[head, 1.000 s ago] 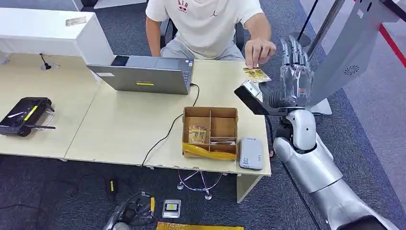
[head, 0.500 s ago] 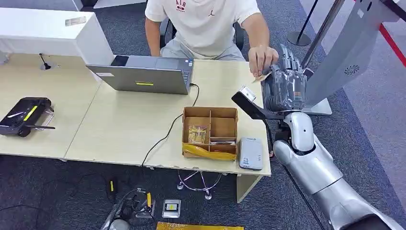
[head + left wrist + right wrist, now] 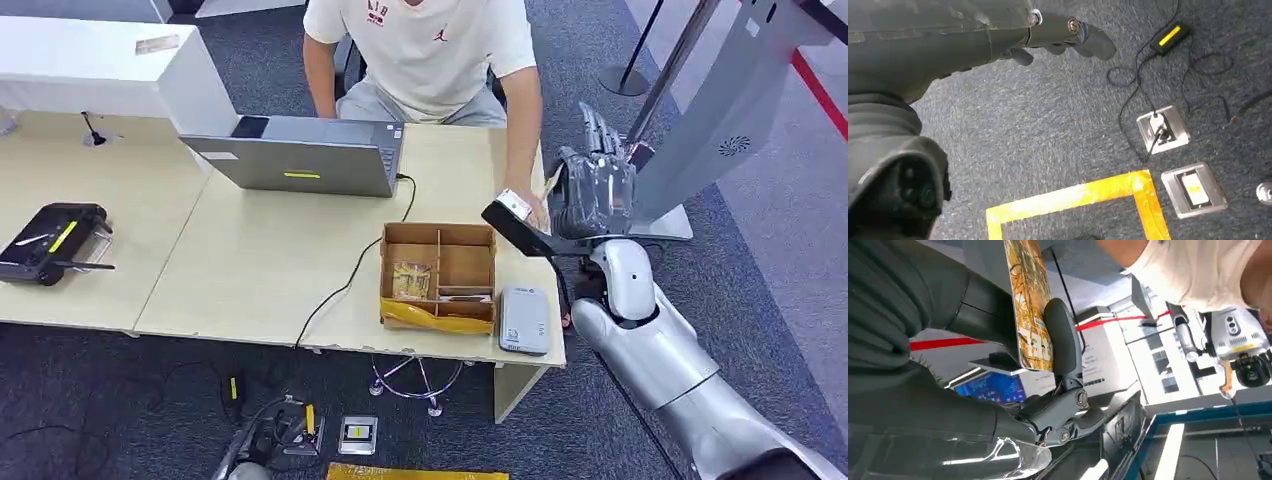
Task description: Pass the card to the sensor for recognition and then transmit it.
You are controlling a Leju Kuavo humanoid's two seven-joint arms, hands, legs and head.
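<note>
Only the card (image 3: 1030,305) — print unreadable — in right hand (image 3: 593,185).

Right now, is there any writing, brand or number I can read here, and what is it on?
No text can be quoted.
Person's shirt: red letters, cut off by the picture's edge, unreadable.
Card in the right hand: print too blurred.
Laptop, yellow label: too small.
</note>
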